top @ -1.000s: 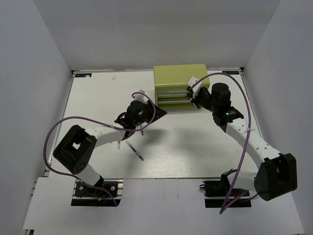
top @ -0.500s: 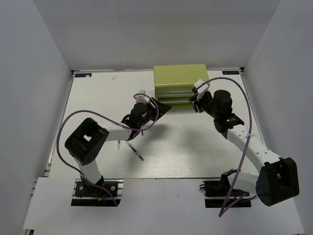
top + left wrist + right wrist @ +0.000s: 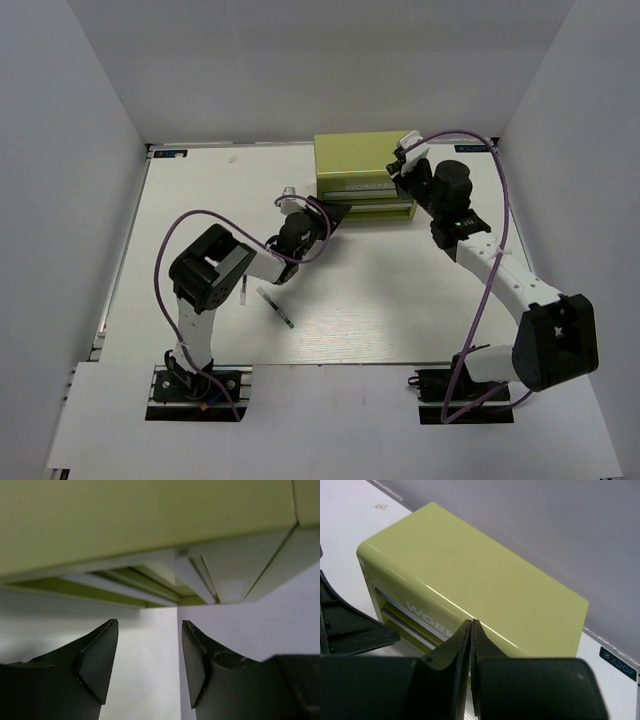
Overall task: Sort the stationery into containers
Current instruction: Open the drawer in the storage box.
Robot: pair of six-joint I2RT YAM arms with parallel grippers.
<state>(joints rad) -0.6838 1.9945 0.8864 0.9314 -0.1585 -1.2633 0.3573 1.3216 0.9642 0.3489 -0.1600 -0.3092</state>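
The olive-green box (image 3: 362,160) with stacked front drawers stands at the back of the table. My left gripper (image 3: 337,213) is open and empty, low at the left front corner of the drawers; the left wrist view shows bare table between its jaws (image 3: 147,630) and the box (image 3: 150,520) close above. My right gripper (image 3: 398,171) is shut and empty over the box's top front edge, near its right end (image 3: 471,623). A green-tipped pen (image 3: 277,308) lies on the table in front of the left arm. A white pen-like piece is visible to its left.
A small white piece (image 3: 243,296) lies on the table left of the pen. The white table (image 3: 400,300) is walled at the back and both sides. The left gripper's black fingers (image 3: 350,627) show beside the drawers in the right wrist view.
My left gripper has moved forward and right, up to the drawers' left corner. My right gripper has lifted from the drawer fronts to above the box's top edge.
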